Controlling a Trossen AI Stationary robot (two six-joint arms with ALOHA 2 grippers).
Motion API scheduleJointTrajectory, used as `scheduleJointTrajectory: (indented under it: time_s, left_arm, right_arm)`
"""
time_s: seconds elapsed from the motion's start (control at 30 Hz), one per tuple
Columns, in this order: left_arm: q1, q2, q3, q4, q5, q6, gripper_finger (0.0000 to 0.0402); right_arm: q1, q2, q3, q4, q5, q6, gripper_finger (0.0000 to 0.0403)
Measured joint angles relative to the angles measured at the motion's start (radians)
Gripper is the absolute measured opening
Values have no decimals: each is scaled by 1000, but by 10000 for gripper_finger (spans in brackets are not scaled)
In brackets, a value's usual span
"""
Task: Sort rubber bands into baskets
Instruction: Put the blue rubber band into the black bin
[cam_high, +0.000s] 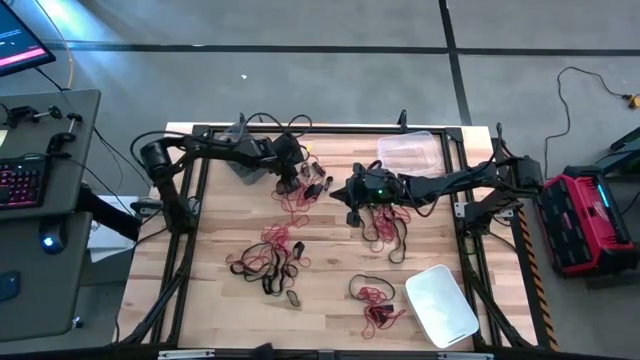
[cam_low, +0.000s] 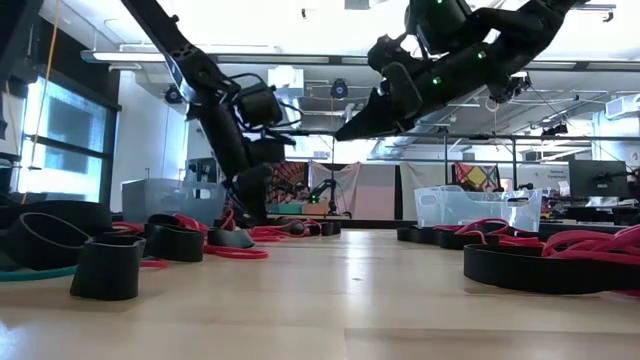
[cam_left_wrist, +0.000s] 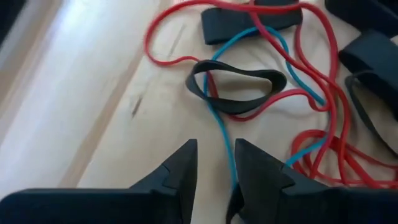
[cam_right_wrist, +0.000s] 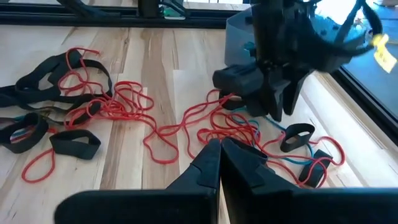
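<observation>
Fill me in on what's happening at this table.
A two-armed robot is sorting rubber bands into baskets. The left gripper is down at a tangle near the grey basket, its fingers slightly apart around a teal band, with red and black bands just ahead. The right gripper hangs shut above the table's middle, holding nothing visible. Most bands lie loose on the table.
</observation>
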Motion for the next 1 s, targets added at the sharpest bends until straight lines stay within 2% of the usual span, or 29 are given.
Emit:
scheduleJointTrajectory:
  time_s: [0.4, 0.53, 0.7, 1.0]
  left_arm:
    - [1, 53, 40, -20, 8, 39, 97]
    - [2, 53, 40, -30, 9, 45, 70]
    - [-7, 50, 40, -34, 5, 84, 9]
    - [-18, -38, 37, -45, -29, 87, 1]
  right_arm:
    - [1, 0, 0, 1, 0, 0, 0]
    - [1, 0, 0, 1, 1, 1, 0]
    - [1, 0, 0, 1, 1, 1, 0]
    - [1, 0, 0, 1, 1, 1, 0]
